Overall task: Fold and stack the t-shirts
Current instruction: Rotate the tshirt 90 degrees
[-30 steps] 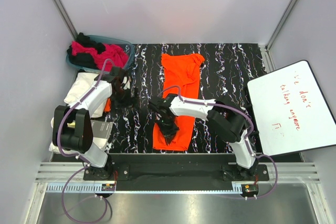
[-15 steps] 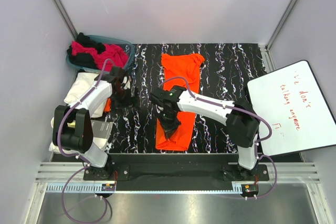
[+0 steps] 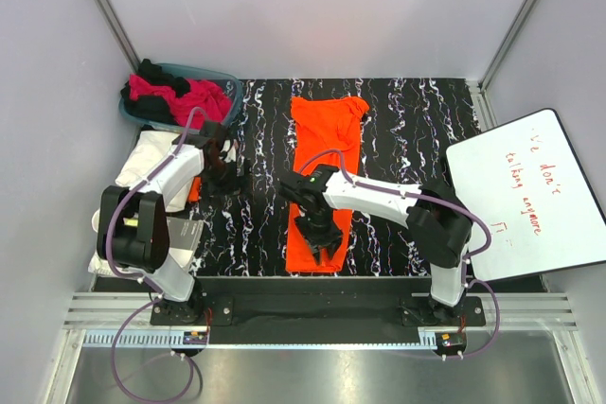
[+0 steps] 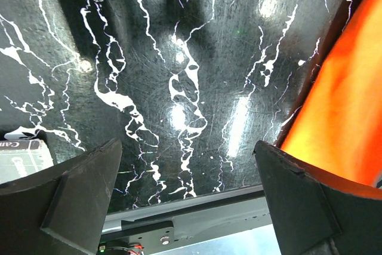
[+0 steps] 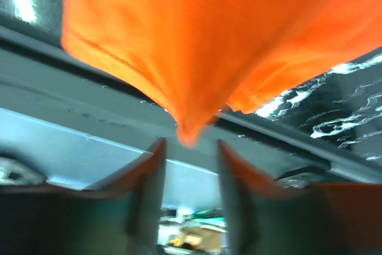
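A bright orange t-shirt (image 3: 325, 144) lies lengthwise down the middle of the black marbled table, folded narrow at its near end. My right gripper (image 3: 322, 245) hovers over that near end. In the right wrist view its jaws (image 5: 191, 144) stand open, and a hanging corner of the orange cloth (image 5: 190, 129) sits just beyond the fingertips, not pinched. My left gripper (image 3: 227, 177) is wide open and empty above bare table (image 4: 188, 144), with the orange shirt's edge (image 4: 349, 94) to its right. White t-shirts (image 3: 151, 158) lie at the left.
A teal basket (image 3: 223, 76) at the back left holds magenta (image 3: 194, 96) and black cloth. A white board with red writing (image 3: 525, 196) lies at the right edge. The metal rail of the arm bases (image 5: 71, 64) runs along the near table edge.
My right gripper has moved right and up over the orange shirt, and its jaws have parted and let the cloth go. The left arm has not moved.
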You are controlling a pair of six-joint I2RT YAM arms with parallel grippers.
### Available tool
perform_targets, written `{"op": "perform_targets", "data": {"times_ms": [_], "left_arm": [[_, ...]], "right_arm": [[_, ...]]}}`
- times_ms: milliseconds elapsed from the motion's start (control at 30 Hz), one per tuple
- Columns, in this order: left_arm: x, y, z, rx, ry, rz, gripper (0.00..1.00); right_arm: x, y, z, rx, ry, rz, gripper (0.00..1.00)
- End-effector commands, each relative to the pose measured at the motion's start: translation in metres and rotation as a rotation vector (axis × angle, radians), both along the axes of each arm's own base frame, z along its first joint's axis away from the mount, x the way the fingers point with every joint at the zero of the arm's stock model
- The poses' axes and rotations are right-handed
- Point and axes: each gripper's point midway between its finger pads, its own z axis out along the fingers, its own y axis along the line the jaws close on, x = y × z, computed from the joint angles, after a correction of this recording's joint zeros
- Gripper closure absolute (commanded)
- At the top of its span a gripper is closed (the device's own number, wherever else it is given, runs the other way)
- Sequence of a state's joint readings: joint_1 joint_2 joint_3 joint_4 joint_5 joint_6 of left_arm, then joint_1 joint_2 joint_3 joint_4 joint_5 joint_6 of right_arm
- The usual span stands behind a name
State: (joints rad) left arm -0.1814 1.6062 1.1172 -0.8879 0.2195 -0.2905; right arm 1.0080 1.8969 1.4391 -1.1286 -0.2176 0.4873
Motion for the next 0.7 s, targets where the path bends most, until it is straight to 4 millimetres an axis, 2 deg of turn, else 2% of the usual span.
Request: {"op": "perform_targets", "data": {"times_ms": [0,33,67,133,167,200,233,267,300,333,367,400,433,467,500,567,600,667], "left_arm": [[0.002,-0.008,0.005,-0.056,-0.022,-0.020,0.01],[0.001,-0.012,0.006,-0.075,-0.023,-0.027,0.01],[0.001,-0.015,0.009,-0.087,-0.038,-0.033,0.01],[-0.007,-0.025,0.009,-0.118,-0.037,-0.061,0.01],[-0.010,-0.029,0.010,-0.130,-0.048,-0.072,0.01],[-0.015,-0.038,0.011,-0.151,-0.048,-0.100,0.01],[-0.015,-0.044,0.012,-0.168,-0.062,-0.108,0.01],[-0.024,-0.054,0.012,-0.210,-0.046,-0.123,0.01],[-0.028,-0.060,0.013,-0.238,-0.042,-0.128,0.01],[-0.033,-0.066,0.008,-0.269,-0.039,-0.130,0.01],[-0.038,-0.076,0.011,-0.329,-0.021,-0.122,0.01],[-0.040,-0.081,0.009,-0.357,-0.014,-0.115,0.01],[-0.043,-0.085,0.003,-0.385,-0.014,-0.108,0.01],[-0.046,-0.091,0.003,-0.409,0.001,-0.091,0.01],[-0.046,-0.096,0.002,-0.436,-0.003,-0.096,0.01],[-0.056,-0.103,-0.004,-0.461,0.041,-0.103,0.02],[-0.058,-0.105,-0.007,-0.462,0.053,-0.105,0.03],[-0.068,-0.109,-0.016,-0.459,0.103,-0.113,0.07]], "right_arm": [[0.023,0.002,0.037,0.043,-0.178,-0.002,0.38],[0.030,0.002,0.056,0.080,-0.241,-0.014,0.14],[0.042,0.002,0.069,0.097,-0.310,-0.033,0.01],[0.056,-0.006,0.088,0.117,-0.402,-0.078,0.00],[0.071,-0.016,0.091,0.108,-0.433,-0.129,0.00],[0.076,-0.023,0.092,0.110,-0.438,-0.164,0.00],[0.075,-0.036,0.086,0.113,-0.411,-0.211,0.00],[0.092,-0.047,0.085,0.135,-0.410,-0.295,0.00],[0.090,-0.065,0.075,0.128,-0.392,-0.352,0.00],[0.095,-0.063,0.074,0.186,-0.383,-0.386,0.00],[0.106,-0.079,0.069,0.192,-0.381,-0.464,0.00],[0.100,-0.090,0.057,0.192,-0.358,-0.508,0.00],[0.105,-0.088,0.055,0.242,-0.347,-0.542,0.00],[0.112,-0.098,0.050,0.252,-0.335,-0.604,0.00],[0.107,-0.102,0.039,0.253,-0.301,-0.637,0.00],[0.110,-0.100,0.032,0.285,-0.270,-0.680,0.00],[0.106,-0.099,0.021,0.277,-0.227,-0.707,0.00],[0.102,-0.087,0.010,0.313,-0.141,-0.725,0.06]]}}
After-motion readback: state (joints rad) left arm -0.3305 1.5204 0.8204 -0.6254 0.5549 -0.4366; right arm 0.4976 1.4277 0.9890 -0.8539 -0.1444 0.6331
